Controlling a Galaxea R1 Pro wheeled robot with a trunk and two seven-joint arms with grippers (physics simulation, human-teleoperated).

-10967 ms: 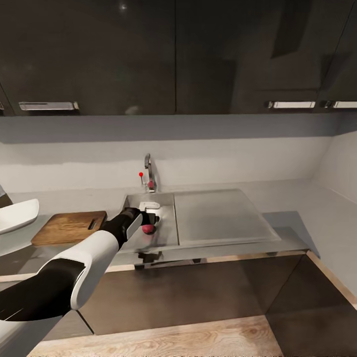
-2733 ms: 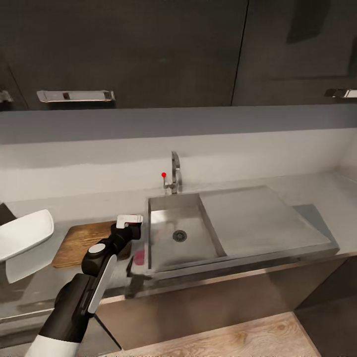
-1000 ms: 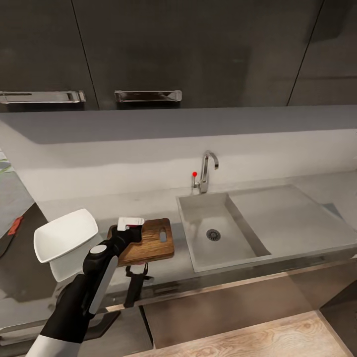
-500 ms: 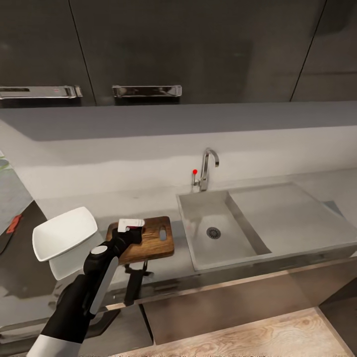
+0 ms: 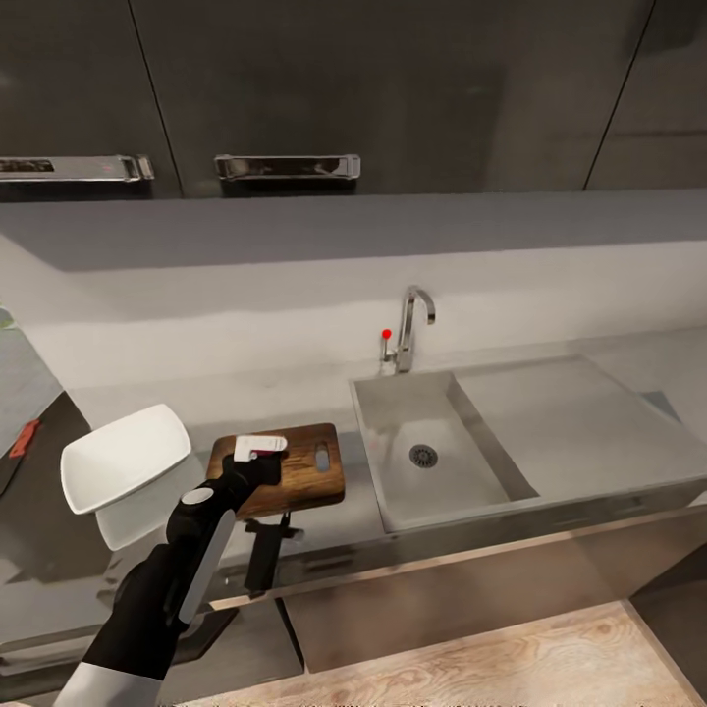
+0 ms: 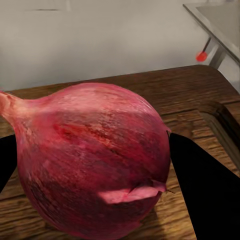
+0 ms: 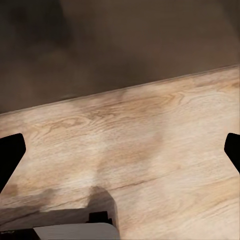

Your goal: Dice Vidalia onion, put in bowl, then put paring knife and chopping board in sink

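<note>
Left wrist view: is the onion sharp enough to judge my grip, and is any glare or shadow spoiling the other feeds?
Left wrist view: the Vidalia onion is crisp, skin streaks clear, dark fingers on both sides; the tap behind is soft. Head view: the countertop mirrors the arm, the chopping board stays readable. Right wrist view: the wood floor looks blurry, with dark shadow beyond.

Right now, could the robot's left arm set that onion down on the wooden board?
Probably yes: the left gripper holds the Vidalia onion just over the chopping board, with nothing lying between them.
</note>
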